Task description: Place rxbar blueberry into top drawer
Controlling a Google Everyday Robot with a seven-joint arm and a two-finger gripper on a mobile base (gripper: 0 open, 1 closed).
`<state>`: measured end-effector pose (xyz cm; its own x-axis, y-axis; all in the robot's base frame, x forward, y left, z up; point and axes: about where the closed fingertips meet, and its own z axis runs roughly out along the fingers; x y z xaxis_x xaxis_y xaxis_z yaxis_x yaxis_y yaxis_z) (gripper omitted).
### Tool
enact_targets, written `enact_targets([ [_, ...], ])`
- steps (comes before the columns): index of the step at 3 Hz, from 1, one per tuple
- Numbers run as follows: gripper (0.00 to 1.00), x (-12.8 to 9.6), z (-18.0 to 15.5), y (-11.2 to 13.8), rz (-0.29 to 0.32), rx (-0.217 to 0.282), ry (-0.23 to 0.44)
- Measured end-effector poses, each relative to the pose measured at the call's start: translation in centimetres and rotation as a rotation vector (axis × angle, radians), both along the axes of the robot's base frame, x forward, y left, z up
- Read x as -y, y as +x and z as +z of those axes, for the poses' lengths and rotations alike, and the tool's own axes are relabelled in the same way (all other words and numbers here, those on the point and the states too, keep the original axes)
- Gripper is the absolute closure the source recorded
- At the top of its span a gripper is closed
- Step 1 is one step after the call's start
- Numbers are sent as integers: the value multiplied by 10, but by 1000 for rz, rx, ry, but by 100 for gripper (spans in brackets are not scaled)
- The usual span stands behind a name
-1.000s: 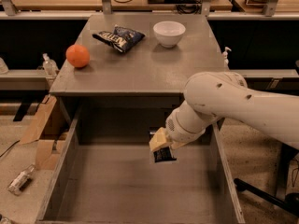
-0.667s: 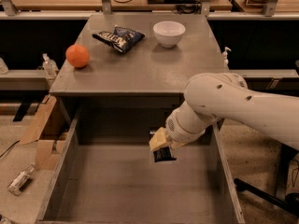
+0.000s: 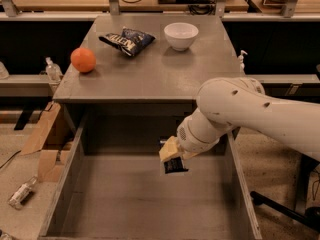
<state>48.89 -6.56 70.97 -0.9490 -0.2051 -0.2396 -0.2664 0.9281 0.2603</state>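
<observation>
Compared with a second ago, almost nothing differs. My gripper (image 3: 171, 157) sits at the same spot, inside the open top drawer (image 3: 125, 204), toward its back right and above the floor. It is opening around the rxbar blueberry (image 3: 176, 167), whose dark wrapper pokes out below my fingertips. The bar is in the air, not touching the drawer bottom or the walls.

Reading: the carry looks finished and I am paused over the drop point, so transport is done and release is not. The move now under way is a straight let-go. The floor below is bare grey, so nothing blocks the fall.

Cabinet top (image 3: 150, 74) unchanged as well: orange (image 3: 83, 59), blue snack bag (image 3: 127, 39) and white bowl (image 3: 181, 35) in the same places, well apart from my arm.
</observation>
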Motion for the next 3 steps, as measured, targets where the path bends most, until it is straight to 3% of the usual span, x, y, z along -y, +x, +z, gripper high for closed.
enact_targets([
  [2,12,0,2,-1,2,4,-1],
  [3,0,-1,2,-1,3,5,-2],
])
